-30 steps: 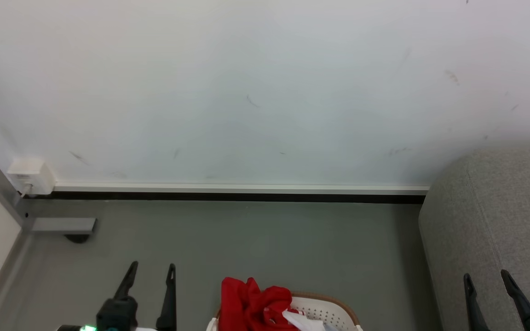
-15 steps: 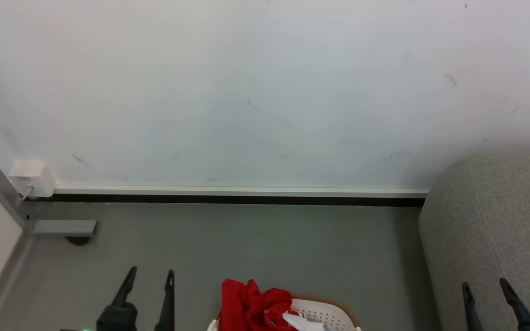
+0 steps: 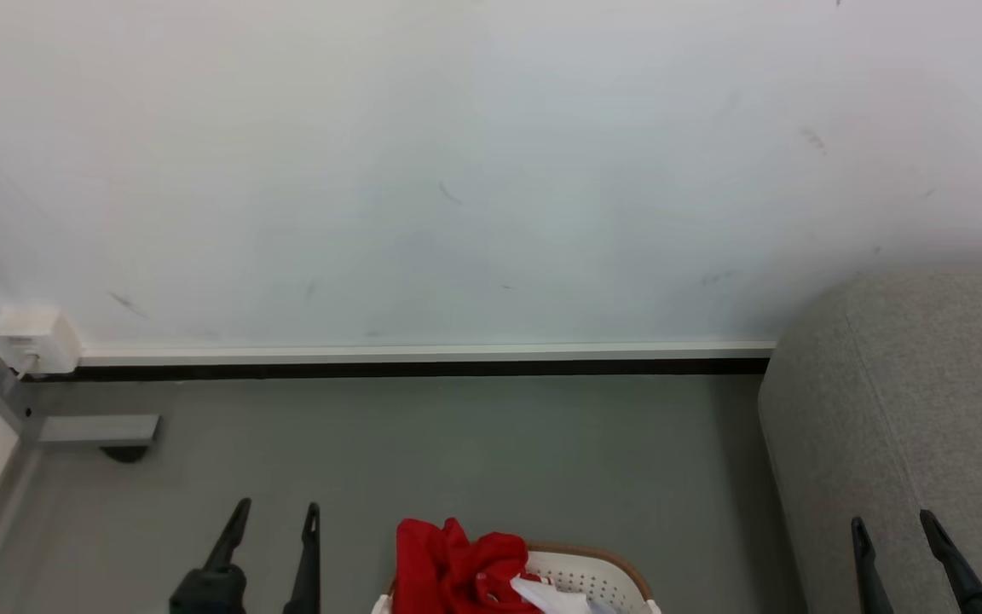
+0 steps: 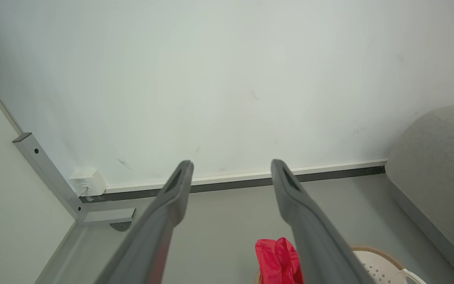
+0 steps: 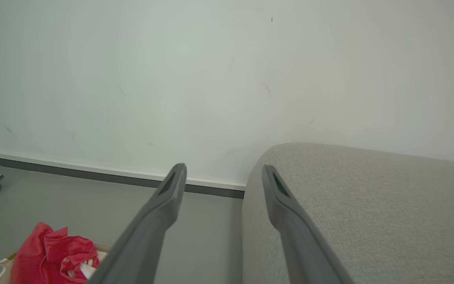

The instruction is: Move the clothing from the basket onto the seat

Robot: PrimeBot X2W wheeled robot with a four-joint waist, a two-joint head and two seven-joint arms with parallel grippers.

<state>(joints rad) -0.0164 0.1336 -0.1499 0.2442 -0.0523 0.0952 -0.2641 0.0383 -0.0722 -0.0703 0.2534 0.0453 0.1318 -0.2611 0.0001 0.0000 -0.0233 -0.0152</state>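
The clothing (image 3: 457, 567), a crumpled red jersey with a bit of white garment beside it, heaps over the far left rim of the white perforated basket (image 3: 593, 576) at the bottom edge of the head view. The clothing (image 4: 278, 262) and the basket (image 4: 380, 268) also show in the left wrist view, and the clothing (image 5: 53, 254) in the right wrist view. The grey seat (image 3: 909, 426) fills the right side. My left gripper (image 3: 276, 515) is open, left of the basket. My right gripper (image 3: 892, 522) is open in front of the seat (image 5: 369, 213).
A white wall with a dark skirting strip (image 3: 423, 368) runs across behind the grey floor. A white socket box (image 3: 31, 341) and a grey metal frame foot (image 3: 99, 431) sit at the far left corner. Bare floor lies between basket and wall.
The whole head view has shifted slightly left and down, so the camera moved. Both grippers sit a little lower in the picture; nothing was taken hold of.
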